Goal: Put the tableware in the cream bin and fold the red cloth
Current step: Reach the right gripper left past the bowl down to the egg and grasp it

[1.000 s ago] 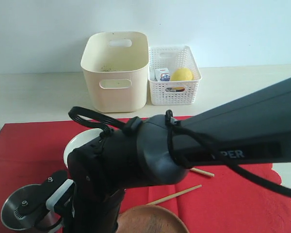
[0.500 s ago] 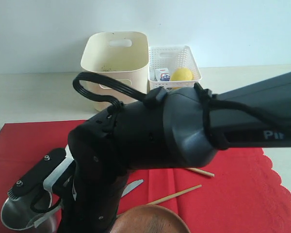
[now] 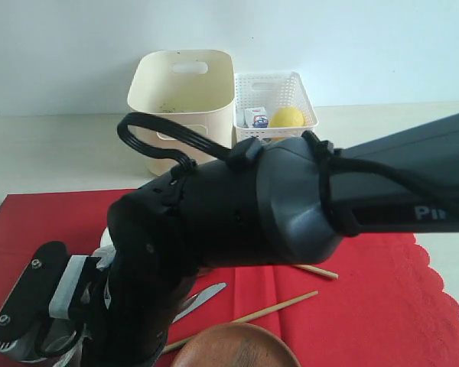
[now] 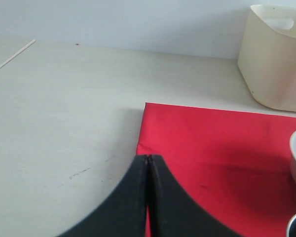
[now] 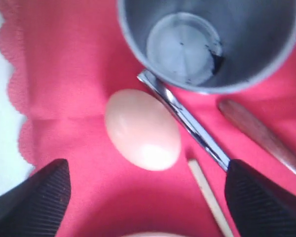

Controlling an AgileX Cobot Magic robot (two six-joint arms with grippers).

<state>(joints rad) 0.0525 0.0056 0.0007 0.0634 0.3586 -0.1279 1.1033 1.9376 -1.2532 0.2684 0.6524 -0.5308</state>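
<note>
Right tool point(image 5: 147, 197) spread wide above bright red fabric cloth point(image 4: 212, 143); left tool point(image 4: 148, 168) closed near its corner.
Round steel cup point(image 5: 207, 39), silver metal knife point(image 5: 187, 123) and pale egg-shaped object point(image 5: 143, 129) sit on it; tall cream plastic bin point(image 3: 182, 107) stands beyond on pale counter point(image 3: 53, 153).

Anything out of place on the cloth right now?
Two things. A pale egg-shaped object lies on the red cloth beside the metal knife; it is neither dish nor utensil. The steel cup has a dark smudge on its inner bottom. Nothing looks spilled or broken.
</note>
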